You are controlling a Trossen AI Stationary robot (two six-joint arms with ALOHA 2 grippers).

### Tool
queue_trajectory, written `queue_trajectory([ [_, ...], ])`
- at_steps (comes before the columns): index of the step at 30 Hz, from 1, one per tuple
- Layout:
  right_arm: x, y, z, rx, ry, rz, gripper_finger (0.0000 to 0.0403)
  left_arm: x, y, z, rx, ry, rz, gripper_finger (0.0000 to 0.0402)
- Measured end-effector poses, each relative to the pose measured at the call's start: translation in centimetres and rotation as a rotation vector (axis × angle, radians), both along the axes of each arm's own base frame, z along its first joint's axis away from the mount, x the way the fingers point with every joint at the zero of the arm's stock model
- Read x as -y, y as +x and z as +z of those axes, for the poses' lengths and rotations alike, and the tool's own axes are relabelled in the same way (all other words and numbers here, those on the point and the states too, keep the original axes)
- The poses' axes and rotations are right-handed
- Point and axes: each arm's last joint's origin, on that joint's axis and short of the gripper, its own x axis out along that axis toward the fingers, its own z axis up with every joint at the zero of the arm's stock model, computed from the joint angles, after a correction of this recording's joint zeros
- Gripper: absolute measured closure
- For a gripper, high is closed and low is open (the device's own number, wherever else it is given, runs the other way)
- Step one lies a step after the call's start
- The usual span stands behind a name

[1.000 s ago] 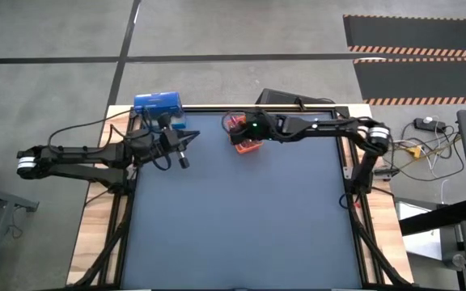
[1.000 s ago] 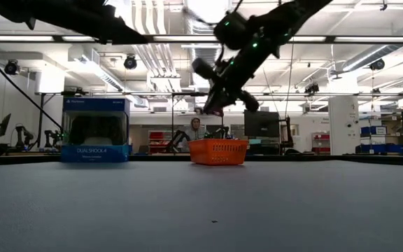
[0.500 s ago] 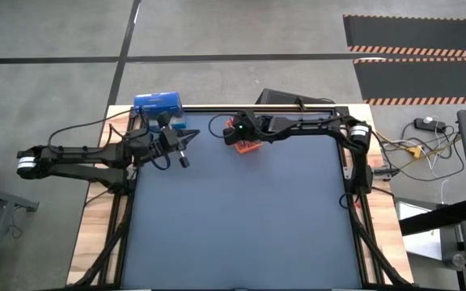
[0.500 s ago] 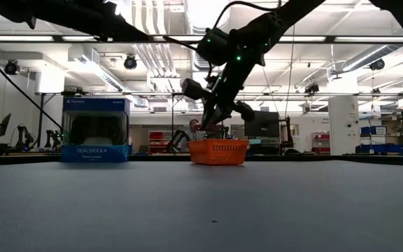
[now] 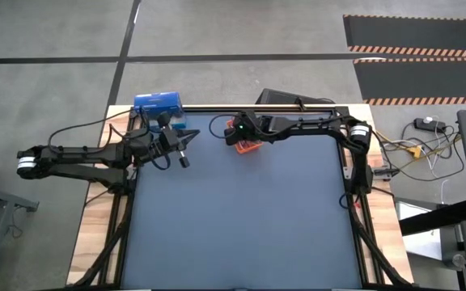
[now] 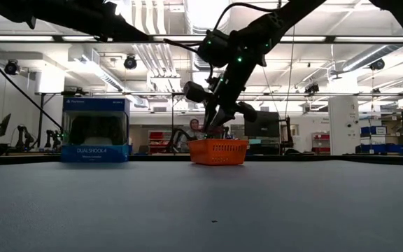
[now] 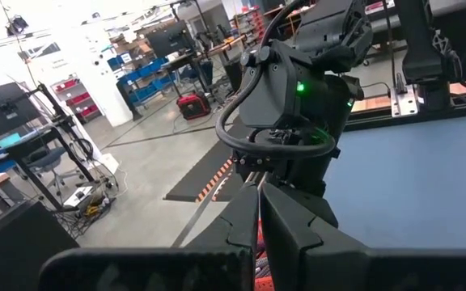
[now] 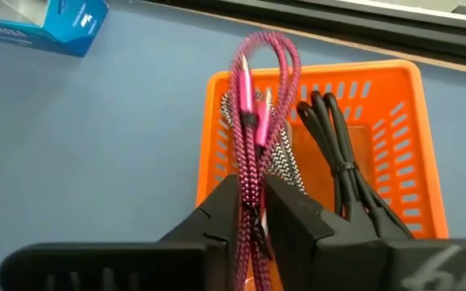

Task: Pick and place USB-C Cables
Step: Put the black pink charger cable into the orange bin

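Observation:
The magenta-pink cable [image 8: 257,73] is a looped bundle in my right gripper [image 8: 252,190], which hovers over the left end of the small orange tray [image 8: 395,105] near the table's far edge [image 5: 249,147]. In the tray lie the black cable [image 8: 342,153] and a silver-grey braided cable [image 8: 283,162]; I cannot make out a separate white one. My left gripper [image 5: 186,145] hangs shut above the table, left of the tray and near the blue box [image 5: 158,103], touching nothing. My right gripper pinches the magenta-pink bundle between its two fingers, near one end [image 8: 251,166]. The fingers lie along the bundle, and its loops [image 8: 265,48] stick out past the fingertips. The fingers slant down from above, and the cable is lifted over the tray's left rim.
The blue box [image 6: 95,129] stands upright at the table's far left corner. The orange tray [image 6: 218,151] sits to its right by the far edge. The wide dark table top [image 5: 241,226] stretches toward the near edge. A person [image 6: 196,127] shows far behind the table.
My right gripper, holding the magenta-pink cable, has swung toward the table's left and come down a little over the tray, then held still for the last half second. The left arm has kept still.

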Motion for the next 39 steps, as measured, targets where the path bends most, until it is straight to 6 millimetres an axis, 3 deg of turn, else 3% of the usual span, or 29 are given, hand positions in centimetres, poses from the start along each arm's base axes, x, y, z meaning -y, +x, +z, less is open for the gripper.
queue_trajectory([
  [9,0.0,-0.1,0.0,-0.023,-0.015,0.022,0.0294,0.0,0.0,0.0,0.001,-0.001,0.0,0.04],
  [13,0.0,0.0,1.2,-0.034,-0.034,0.066,0.0285,0.0,0.0,0.0,0.001,-0.001,0.0,0.04],
  [18,0.3,0.0,2.7,-0.082,-0.05,0.146,0.0323,0.0,0.0,0.0,0.001,-0.001,0.0,0.04],
  [23,1.0,-0.1,2.6,-0.112,-0.076,0.195,0.0387,0.0,0.0,0.0,0.001,-0.002,0.0,0.04],
  [39,1.2,-0.6,0.4,-0.126,-0.02,0.223,0.0394,0.0,0.0,0.0,0.0,-0.002,0.0,0.04],
])
